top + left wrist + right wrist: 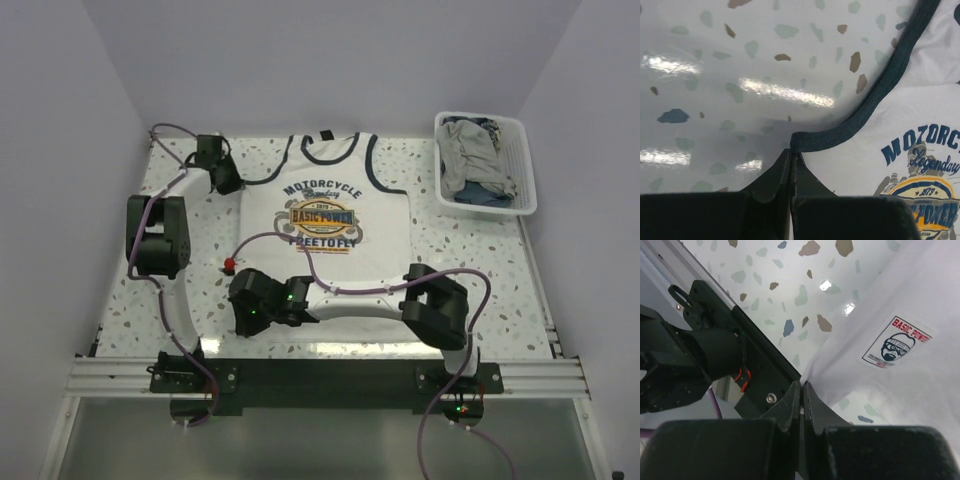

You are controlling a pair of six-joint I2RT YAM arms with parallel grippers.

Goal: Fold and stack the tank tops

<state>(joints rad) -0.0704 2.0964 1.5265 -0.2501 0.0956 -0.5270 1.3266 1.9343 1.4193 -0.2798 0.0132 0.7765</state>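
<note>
Reaching up the left side of the table, the left arm is bent at the elbow and turned inward, and the left gripper is set at the far left armhole of the white tank. The tank is spread flat at mid-table, print up, with the neck toward the far edge. The right arm is folded back from its base at the near right. Its forearm is laid leftward along the tank's near hem, and the right gripper is brought to the near left corner of the cloth.

From the left wrist, the left gripper is seen with its jaws pressed together on the navy trim, pinched where the armhole curves; part of the blue and yellow print is caught at the lower right. From the right wrist, the right gripper is seen with jaws closed on the edge of the white hem, with speckled table showing just past the held edge. A small label reading BASIC POWER is shown on the cloth there, a detail not made out from above, and the black rail at the table's near edge is seen at the left.

Only the overhead view takes in the basket at the far right corner, where the grey tank is crumpled inside, well apart from the white one
</note>
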